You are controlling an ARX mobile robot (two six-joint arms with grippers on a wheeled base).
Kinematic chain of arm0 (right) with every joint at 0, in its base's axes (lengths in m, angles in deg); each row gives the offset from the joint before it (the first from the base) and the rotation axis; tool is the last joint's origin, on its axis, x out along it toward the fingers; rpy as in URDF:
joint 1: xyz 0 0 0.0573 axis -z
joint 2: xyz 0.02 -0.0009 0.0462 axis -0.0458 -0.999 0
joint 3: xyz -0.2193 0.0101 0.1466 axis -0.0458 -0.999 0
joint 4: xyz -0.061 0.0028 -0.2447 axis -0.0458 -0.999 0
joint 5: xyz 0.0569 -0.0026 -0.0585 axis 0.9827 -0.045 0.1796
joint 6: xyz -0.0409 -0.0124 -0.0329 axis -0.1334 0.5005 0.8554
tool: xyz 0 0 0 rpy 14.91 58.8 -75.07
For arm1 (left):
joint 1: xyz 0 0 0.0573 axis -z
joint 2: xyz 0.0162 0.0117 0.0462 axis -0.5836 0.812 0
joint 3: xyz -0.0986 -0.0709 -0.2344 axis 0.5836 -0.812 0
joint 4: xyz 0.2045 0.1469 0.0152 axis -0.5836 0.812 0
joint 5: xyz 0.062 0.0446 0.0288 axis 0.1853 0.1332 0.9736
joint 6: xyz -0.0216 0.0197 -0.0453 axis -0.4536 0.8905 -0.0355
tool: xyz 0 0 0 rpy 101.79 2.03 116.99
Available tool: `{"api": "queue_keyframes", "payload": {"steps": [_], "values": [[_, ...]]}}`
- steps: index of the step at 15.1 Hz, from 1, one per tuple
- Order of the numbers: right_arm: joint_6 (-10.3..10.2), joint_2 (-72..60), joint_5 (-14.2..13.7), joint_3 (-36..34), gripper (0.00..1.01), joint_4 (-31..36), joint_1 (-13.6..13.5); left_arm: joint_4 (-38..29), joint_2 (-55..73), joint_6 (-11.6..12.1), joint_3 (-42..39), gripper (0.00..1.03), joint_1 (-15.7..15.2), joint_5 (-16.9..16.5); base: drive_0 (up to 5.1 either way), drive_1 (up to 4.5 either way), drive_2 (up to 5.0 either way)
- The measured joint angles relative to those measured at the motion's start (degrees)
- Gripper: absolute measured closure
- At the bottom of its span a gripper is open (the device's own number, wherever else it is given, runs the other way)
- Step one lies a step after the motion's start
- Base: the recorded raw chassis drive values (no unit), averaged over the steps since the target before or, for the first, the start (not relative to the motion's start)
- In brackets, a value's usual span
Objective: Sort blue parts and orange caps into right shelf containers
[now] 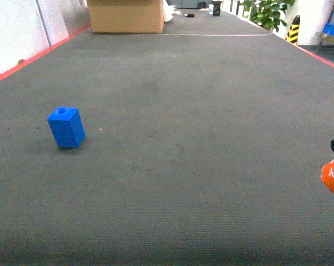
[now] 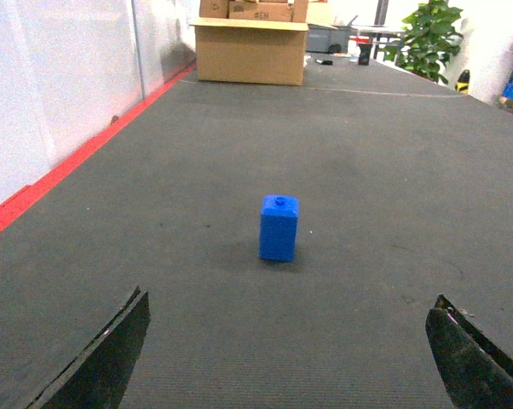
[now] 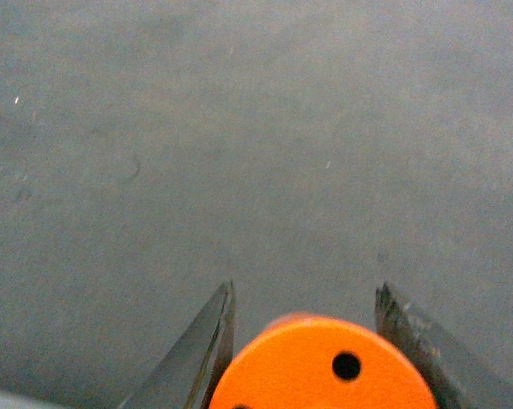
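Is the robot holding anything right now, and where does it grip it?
Right gripper holds an orange cap by its sides. Left gripper is open, empty.

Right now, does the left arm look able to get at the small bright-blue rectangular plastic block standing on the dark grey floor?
Probably yes. The small bright-blue rectangular plastic block stands upright ahead of the left gripper, roughly centred between its wide-open jaws, with only bare dark grey floor between them.

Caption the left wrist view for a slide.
Open left claw faces an upright blue block on the dark mat, cardboard box beyond.
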Motion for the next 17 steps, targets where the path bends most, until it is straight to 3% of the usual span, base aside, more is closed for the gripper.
{"api": "queue_keyframes", "payload": {"steps": [1,2,3,6,7,8,13,15,16,17], "values": [[1.22,-0.04,-0.72,0.20,0.58,0.42,0.11,4.90,3.19,-1.95,2.05,0.05,3.50,8.76,0.0,0.00,0.0],[1.81,-0.13,-0.83,0.24,0.58,0.35,0.15,3.72,10.43,-4.44,5.01,0.05,4.44,14.36,0.0,0.00,0.0],[2.25,-0.13,-0.77,0.26,0.58,0.37,0.13,-1.03,18.60,-5.70,9.51,0.05,4.07,15.08,0.0,0.00,0.0],[2.51,-0.13,-0.79,0.26,0.58,0.37,0.11,-15.47,44.63,-5.60,22.40,0.05,4.11,7.34,0.0,0.00,0.0],[2.51,-0.13,-0.79,0.26,0.58,0.37,0.11,-17.55,63.39,-5.70,31.52,0.05,4.96,4.20,0.0,0.00,0.0],[2.51,-0.13,-0.79,0.26,0.58,0.39,0.09,-18.53,80.04,-4.94,41.88,0.05,5.35,3.37,0.0,0.00,0.0],[2.51,-0.13,-0.87,0.26,0.58,0.39,0.07,-18.05,81.42,-4.46,40.76,0.05,5.35,3.30,0.0,0.00,0.0],[2.51,-0.13,-0.92,0.26,0.58,0.39,0.09,-10.32,80.59,-3.96,41.07,0.05,6.38,12.66,0.0,0.00,0.0],[2.51,-0.13,-0.92,0.26,0.58,0.37,0.09,-11.98,83.56,-3.48,41.27,0.05,5.86,15.96,0.0,0.00,0.0],[2.51,-0.13,-0.90,0.26,0.58,0.39,0.09,-13.62,87.03,-3.02,43.06,0.05,5.27,16.83,0.0,0.00,0.0]]}}
